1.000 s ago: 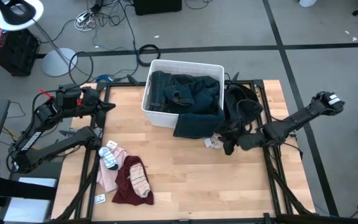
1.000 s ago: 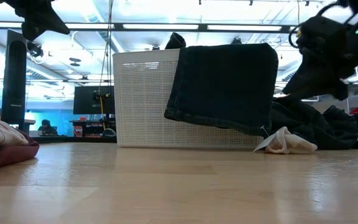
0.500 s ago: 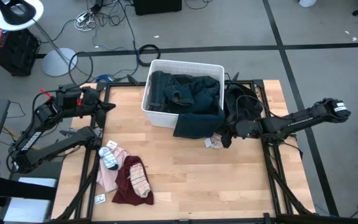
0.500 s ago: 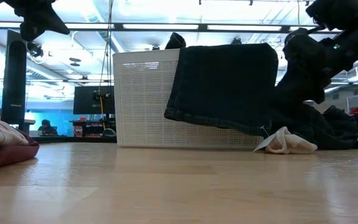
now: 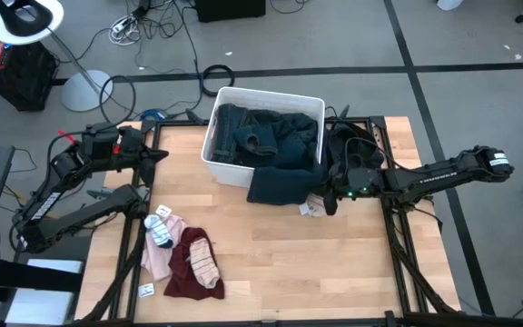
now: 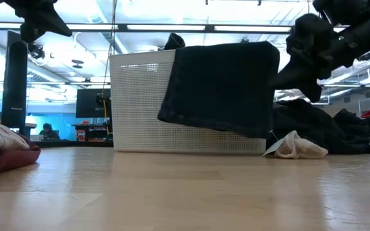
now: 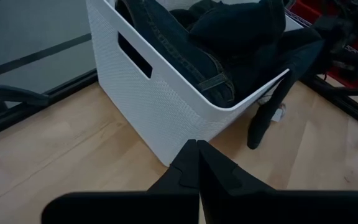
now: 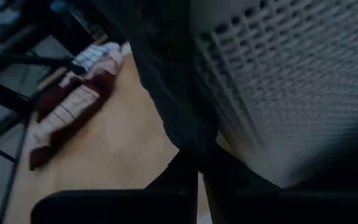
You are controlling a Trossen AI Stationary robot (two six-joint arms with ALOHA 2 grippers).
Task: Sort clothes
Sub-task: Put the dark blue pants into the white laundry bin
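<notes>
The right gripper (image 5: 327,195), with fingers closed together, sits beside the dark teal garment (image 5: 280,184) hanging over the white bin (image 5: 214,136) front wall, much nearer than the clenched left gripper (image 5: 157,155).

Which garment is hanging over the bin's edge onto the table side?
The dark teal garment: it drapes over the white bin wall beside the right gripper. The maroon garment lies flat on the table.

No text, label, brand, number or sign is showing clearly enough to be read on anything in these views.
</notes>
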